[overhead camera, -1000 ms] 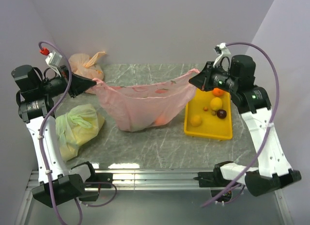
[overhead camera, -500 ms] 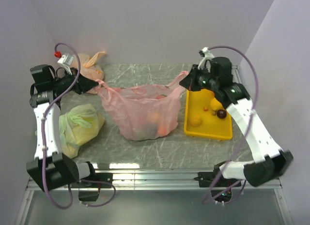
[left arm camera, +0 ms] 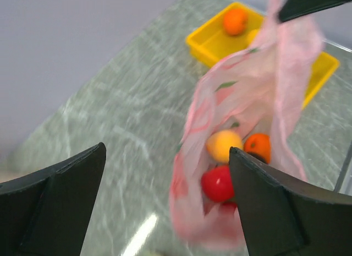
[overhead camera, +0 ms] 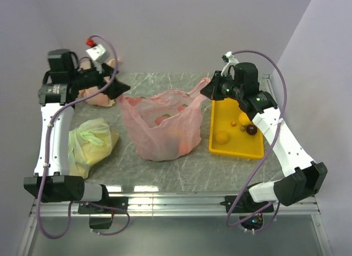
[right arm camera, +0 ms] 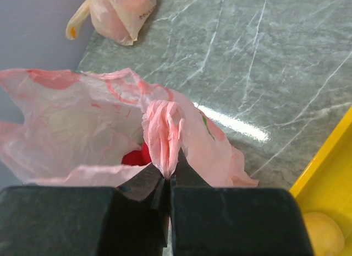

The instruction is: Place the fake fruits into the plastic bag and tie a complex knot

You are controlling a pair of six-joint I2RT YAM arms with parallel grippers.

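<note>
On the grey-green marbled counter [overhead camera: 181,168], the thin, crinkly, translucent pink plastic bag [overhead camera: 165,129] sits mid-counter beside a yellow plastic tray [overhead camera: 242,147] with fake fruits [left arm camera: 219,183] inside it, its bunched handle strip [right arm camera: 164,126] pinched tight in the right fingers [right arm camera: 144,185], while farther back the left fingers [left arm camera: 60,206] gape wide, holding nothing.

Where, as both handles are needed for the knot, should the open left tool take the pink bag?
Probably at the plastic bag's free left mouth corner, coming from the left, level with it: that thin edge stands up nearest the left tool, while the right tool pinches the opposite handle.
</note>
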